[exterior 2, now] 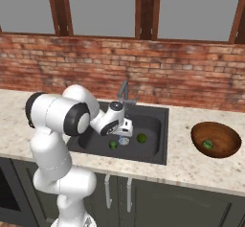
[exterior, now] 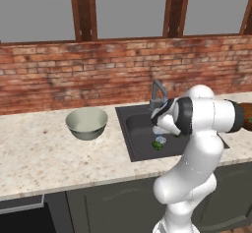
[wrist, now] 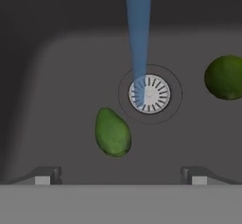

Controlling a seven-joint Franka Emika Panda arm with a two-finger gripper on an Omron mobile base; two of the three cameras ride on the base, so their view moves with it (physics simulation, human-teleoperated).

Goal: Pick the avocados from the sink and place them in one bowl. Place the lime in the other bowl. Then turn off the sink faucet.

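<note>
One avocado (wrist: 113, 132) lies on the floor of the dark sink (exterior 2: 162, 125), just left of and below the round drain (wrist: 150, 93). My gripper (wrist: 120, 176) hangs open over the basin, its fingertips (wrist: 45, 176) spread wide on either side of that avocado and above it. The lime (wrist: 226, 76) rests to the right of the drain. From the right base view, the avocado (exterior 2: 113, 145) and lime (exterior 2: 141, 138) sit under my gripper (exterior 2: 125, 130). Another avocado (exterior 2: 207, 144) lies in the brown bowl (exterior 2: 225, 147). The pale bowl (exterior: 86, 123) stands left of the sink. Water (wrist: 138, 34) runs from the faucet (exterior 2: 124, 93).
A brick wall backs the speckled counter (exterior: 44, 153). The faucet stem rises just behind my hand. My own arm (exterior: 202, 124) blocks the sink's right part in the left base view. The brown bowl (exterior: 247, 118) sits at that view's right edge.
</note>
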